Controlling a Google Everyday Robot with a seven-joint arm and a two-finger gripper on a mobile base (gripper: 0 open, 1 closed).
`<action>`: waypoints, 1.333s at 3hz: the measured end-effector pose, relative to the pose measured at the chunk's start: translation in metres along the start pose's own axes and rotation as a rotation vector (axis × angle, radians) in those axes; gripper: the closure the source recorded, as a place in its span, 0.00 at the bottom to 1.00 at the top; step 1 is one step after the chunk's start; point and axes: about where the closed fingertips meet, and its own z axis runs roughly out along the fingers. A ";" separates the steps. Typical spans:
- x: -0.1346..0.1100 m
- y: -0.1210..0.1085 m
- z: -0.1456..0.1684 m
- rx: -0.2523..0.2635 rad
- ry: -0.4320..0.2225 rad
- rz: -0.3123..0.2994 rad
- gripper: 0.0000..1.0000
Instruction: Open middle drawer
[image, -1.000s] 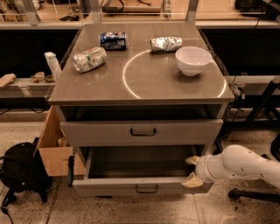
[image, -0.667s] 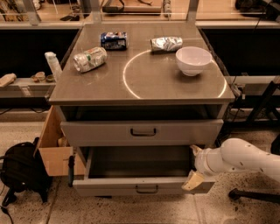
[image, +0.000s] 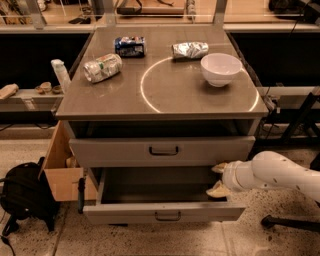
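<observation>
Middle drawer (image: 125, 212) nearest, pulled well out — same as earlier frame. Hand (image: 218, 179) over its right side, fingers spread, gripping nothing — higher than before. Behind: upper drawer (image: 115, 152), then tabletop (image: 180, 92) with white bowl (image: 220, 67).

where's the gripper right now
In the camera view the gripper is low on the right, open, just under the right end of the middle drawer and over the right side of the pulled-out bottom drawer.
</observation>
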 end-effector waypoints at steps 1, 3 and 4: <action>0.004 -0.016 0.010 0.041 -0.014 0.004 0.62; 0.029 -0.023 0.052 0.041 -0.052 0.009 1.00; 0.050 -0.007 0.064 -0.011 -0.056 0.021 1.00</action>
